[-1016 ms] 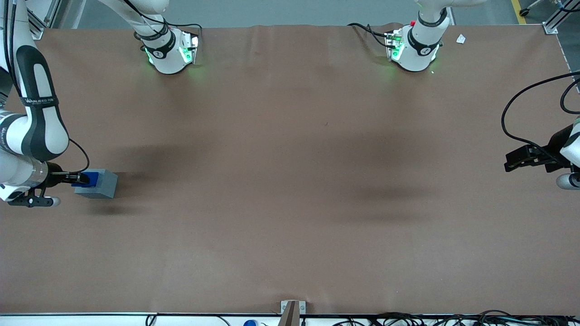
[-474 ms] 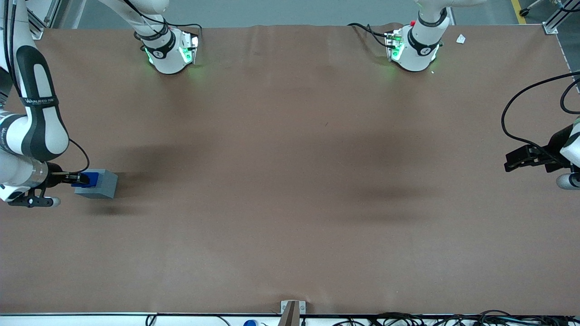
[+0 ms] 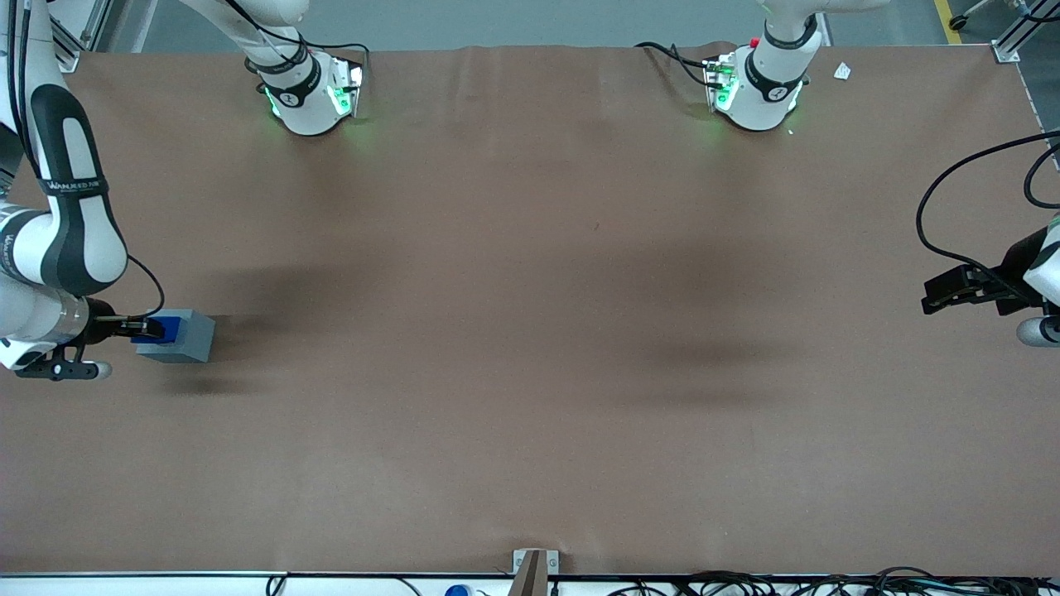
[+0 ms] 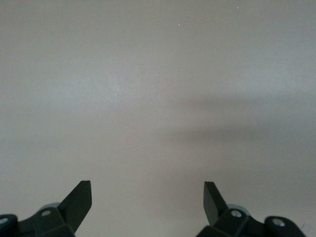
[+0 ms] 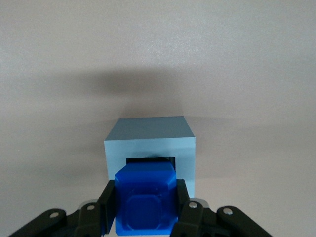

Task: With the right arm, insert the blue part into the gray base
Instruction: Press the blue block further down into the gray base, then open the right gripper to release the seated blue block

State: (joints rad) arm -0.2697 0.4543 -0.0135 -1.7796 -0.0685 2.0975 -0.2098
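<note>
Gripper (image 5: 146,210)-clamped blue part (image 5: 146,200) (recess wrist-view only)

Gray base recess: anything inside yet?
The hand, shut on the blue part, holds it over the gray base. A dark strip of recess shows empty; the rest is covered.

Even light, soft diffuse shadows
</note>
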